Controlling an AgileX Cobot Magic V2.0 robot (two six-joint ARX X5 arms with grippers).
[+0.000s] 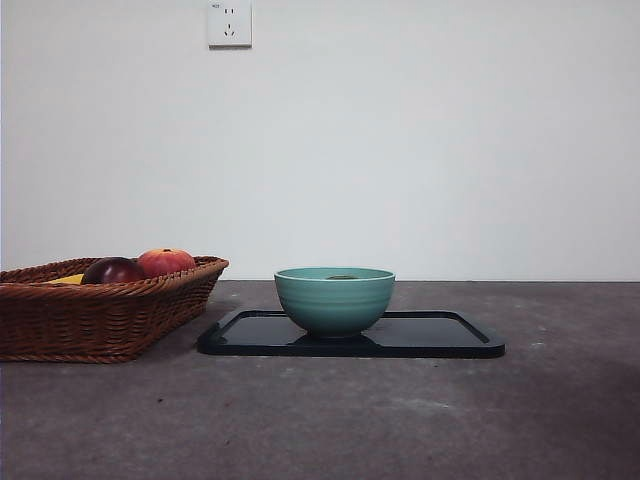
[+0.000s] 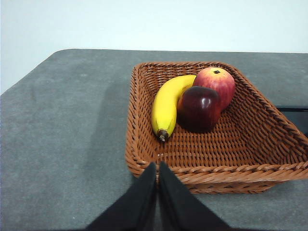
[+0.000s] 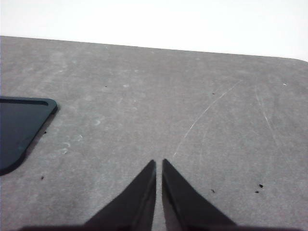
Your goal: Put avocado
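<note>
A dark green sliver just showing over the rim of the teal bowl point(image 1: 335, 300) looks like the avocado point(image 1: 342, 277), i.e. already in the bowl, which sits on the black tray point(image 1: 440, 340); too little visible to tell its long axis. Left gripper point(image 2: 157, 166) is pinched closed w/ nothing in it, near the wicker basket point(image 2: 144, 144) holding banana point(image 2: 166, 106), apple point(image 2: 217, 82) & dark red fruit point(image 2: 199, 108). Right gripper point(image 3: 159, 162) also closed & empty, over bare table beside the tray corner. Neither arm clearly nearer the bowl.

Left pincer point(image 2: 157, 166), right pincer point(image 3: 159, 162) closed.
</note>
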